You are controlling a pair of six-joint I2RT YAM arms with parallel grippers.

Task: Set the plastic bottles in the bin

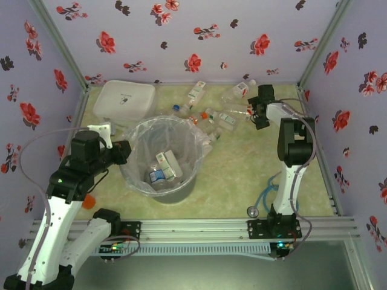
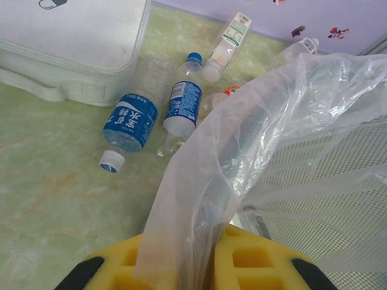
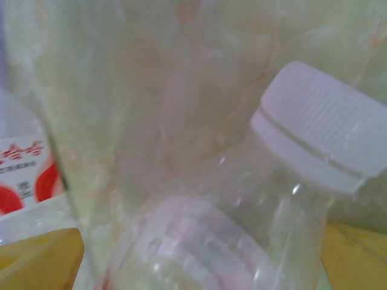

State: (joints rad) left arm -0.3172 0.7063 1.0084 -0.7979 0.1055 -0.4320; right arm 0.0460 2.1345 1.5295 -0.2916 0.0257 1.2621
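Top external view, left to right.

Left gripper (image 1: 126,151): at the left rim of the bin (image 1: 181,192). In the left wrist view its jaws pinch a fold of the clear liner (image 2: 199,181).

Bin: mid counter (image 1: 254,181), a few bottles (image 1: 162,170) already inside.

Loose bottles (image 1: 213,116): scattered behind and right of the bin, not yet binned.

Right gripper (image 1: 259,118): down among that scatter, jaws spread either side of a white-capped bottle (image 3: 260,199).

Step in hand, apparently: the pick. Next move calls for closing on the bottle, lifting it, and carrying it left over the rim.

The bin (image 1: 134,175) sits mid bench (image 1: 242,181), bottles (image 1: 163,169) inside it; loose bottles (image 1: 225,118) lie behind, the lidded container (image 1: 124,99) behind-left. My left fingers (image 2: 115,272) pinch its bag (image 2: 199,181) at left.
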